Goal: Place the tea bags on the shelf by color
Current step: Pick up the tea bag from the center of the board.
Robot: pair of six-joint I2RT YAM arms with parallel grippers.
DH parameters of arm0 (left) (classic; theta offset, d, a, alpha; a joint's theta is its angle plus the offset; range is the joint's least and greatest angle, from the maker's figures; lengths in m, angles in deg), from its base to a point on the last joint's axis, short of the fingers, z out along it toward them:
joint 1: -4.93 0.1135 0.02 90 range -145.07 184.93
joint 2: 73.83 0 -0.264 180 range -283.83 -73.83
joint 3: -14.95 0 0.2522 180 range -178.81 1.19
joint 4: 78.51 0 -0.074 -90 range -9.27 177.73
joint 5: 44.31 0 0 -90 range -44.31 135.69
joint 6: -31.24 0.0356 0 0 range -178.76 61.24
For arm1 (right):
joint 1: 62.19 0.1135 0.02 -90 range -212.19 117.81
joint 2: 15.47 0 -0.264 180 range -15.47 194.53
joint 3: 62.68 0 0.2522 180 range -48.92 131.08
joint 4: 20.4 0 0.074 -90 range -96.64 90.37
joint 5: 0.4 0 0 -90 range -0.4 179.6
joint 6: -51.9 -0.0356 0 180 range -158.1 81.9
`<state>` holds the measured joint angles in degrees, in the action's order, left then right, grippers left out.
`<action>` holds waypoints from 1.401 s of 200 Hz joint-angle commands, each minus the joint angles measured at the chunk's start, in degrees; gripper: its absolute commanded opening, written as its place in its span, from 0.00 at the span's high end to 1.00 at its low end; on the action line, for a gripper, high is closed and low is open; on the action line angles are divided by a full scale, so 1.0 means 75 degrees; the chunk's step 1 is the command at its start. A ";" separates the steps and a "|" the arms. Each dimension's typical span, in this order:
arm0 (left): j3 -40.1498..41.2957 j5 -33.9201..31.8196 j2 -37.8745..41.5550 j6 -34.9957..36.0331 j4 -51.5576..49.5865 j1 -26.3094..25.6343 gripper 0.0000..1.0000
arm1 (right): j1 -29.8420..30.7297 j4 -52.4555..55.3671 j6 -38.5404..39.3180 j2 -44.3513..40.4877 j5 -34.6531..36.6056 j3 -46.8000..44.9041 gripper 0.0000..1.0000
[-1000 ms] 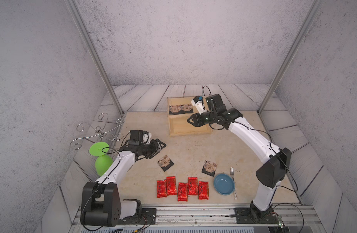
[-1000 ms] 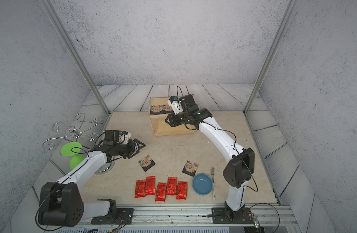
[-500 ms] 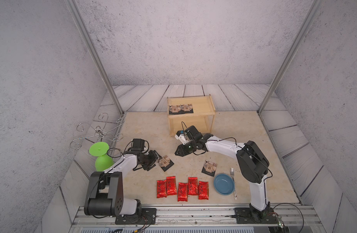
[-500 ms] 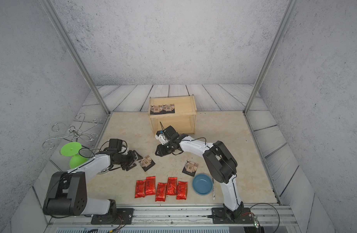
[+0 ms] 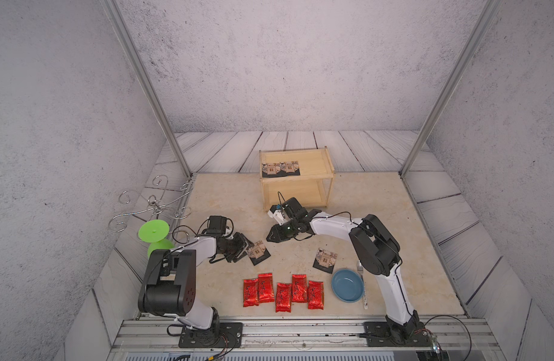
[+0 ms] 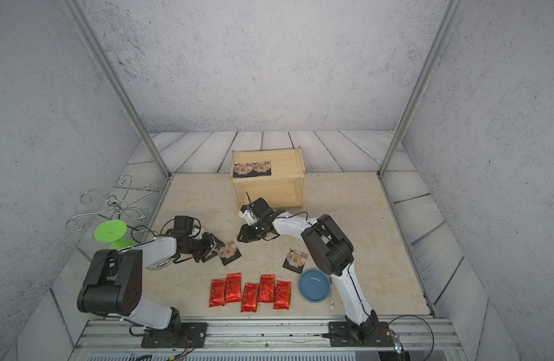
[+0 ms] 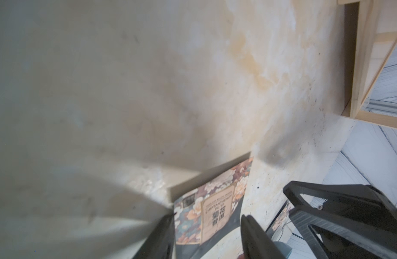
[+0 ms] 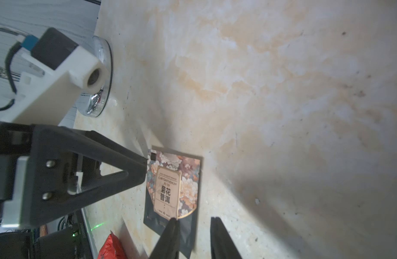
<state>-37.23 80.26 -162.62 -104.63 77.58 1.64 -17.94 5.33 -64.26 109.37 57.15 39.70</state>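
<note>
White links (image 5: 330,225) and bulky black joints (image 5: 375,247) lead to the black, silver-screwed left pincer (image 5: 246,249).

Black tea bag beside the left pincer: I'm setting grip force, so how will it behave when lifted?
Likely light and floppy: the black tea bag lies thin and flat on the table. Its smooth printed face may slip, so the left pincer probably needs an edge pinch.

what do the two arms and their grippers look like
Both the left arm and right arm have white shells with bulky black joint housings and thin black cables looping alongside. The left gripper and right gripper are black, with triangular open-frame fingers fixed by silver screws. Each wrist carries a white camera block.
</note>
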 commanded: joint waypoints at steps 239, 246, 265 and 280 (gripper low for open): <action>0.0165 0.0027 0.0249 0.0155 -0.0191 -0.0768 0.64 | 0.0006 -0.1373 -0.1880 -0.0040 -0.0701 -0.1027 0.72; 0.0166 0.0005 0.0264 0.0165 -0.0200 -0.0768 0.64 | 0.0006 -0.1373 -0.1897 -0.0010 -0.0718 -0.1023 0.72; 0.0211 -0.0050 0.0273 0.0122 -0.0194 -0.0769 0.64 | 0.0007 -0.1363 -0.1915 0.0040 -0.0748 -0.1012 0.72; 0.0227 -0.0114 0.0285 0.0103 -0.0170 -0.0768 0.64 | 0.0006 -0.1350 -0.1934 0.0075 -0.0792 -0.0988 0.72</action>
<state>-36.64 80.74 -161.13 -103.82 76.66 -3.87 -17.94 -4.35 -78.33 108.95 52.61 32.66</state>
